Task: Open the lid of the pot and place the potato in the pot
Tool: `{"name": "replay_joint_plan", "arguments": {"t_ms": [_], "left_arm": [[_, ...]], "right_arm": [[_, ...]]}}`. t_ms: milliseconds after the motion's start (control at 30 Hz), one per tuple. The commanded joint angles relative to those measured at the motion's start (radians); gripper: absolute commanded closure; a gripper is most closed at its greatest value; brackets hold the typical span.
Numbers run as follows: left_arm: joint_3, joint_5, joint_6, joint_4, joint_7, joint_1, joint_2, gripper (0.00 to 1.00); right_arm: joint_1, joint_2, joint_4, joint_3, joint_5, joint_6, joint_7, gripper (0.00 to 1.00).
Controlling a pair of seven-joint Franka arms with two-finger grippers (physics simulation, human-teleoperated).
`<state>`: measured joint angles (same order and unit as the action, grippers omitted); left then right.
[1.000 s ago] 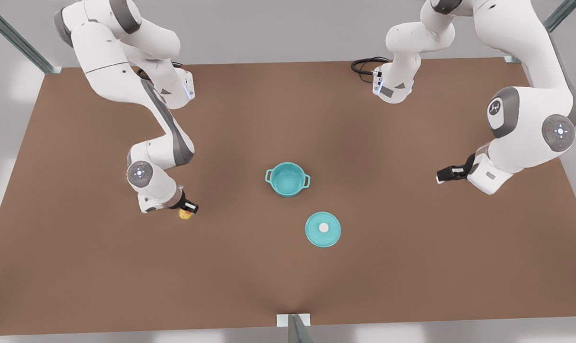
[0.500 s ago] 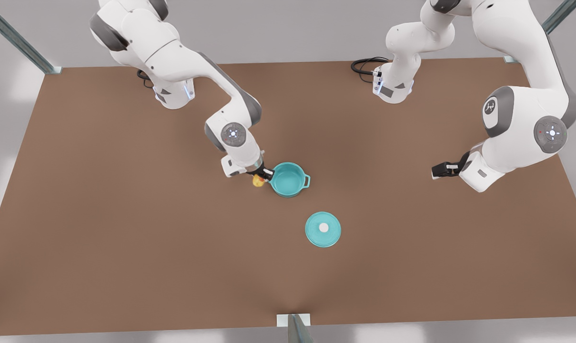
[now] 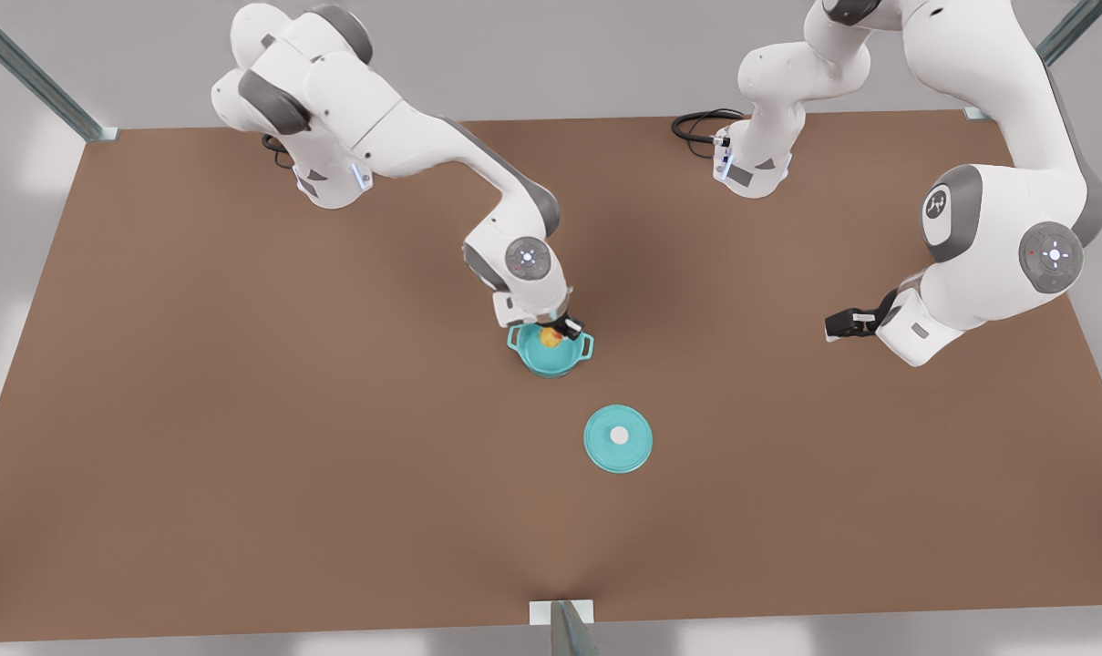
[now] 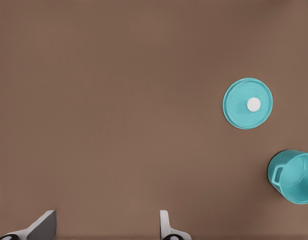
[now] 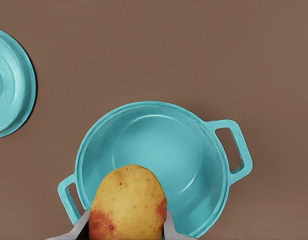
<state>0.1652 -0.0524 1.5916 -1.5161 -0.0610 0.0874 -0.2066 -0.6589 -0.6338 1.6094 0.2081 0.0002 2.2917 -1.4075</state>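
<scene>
Front view, starting near the camera: the pot lid (image 3: 618, 438) lies flat on the desk (image 3: 195, 456), where it was before. Behind it, the right end effector (image 3: 560, 330) has moved from beside the pot (image 3: 551, 344) to above its opening, gripping the potato (image 3: 550, 337). Farther right, the left end effector (image 3: 839, 323) waits, fingers (image 4: 165, 225) wide apart.

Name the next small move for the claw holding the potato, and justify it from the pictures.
Probably open the right claw: it holds the potato over the open pot, with the pot lid already off on the table. The left claw waits.
</scene>
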Motion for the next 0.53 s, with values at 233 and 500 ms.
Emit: {"name": "replay_joint_plan", "arguments": {"t_ms": [233,500], "left_arm": [[0.022,0.000,-0.001,-0.001,-0.036,0.000,0.001,0.00],[0.042,-0.035,0.004,0.034,-0.043,0.002,-0.005,0.00]], "right_arm": [[-0.007,0.042,-0.019,-0.056,-0.009,-0.057,-0.189,0.00],[0.860,0.158,-0.299,-0.056,-0.123,-0.781,1.065,0.00]]}}
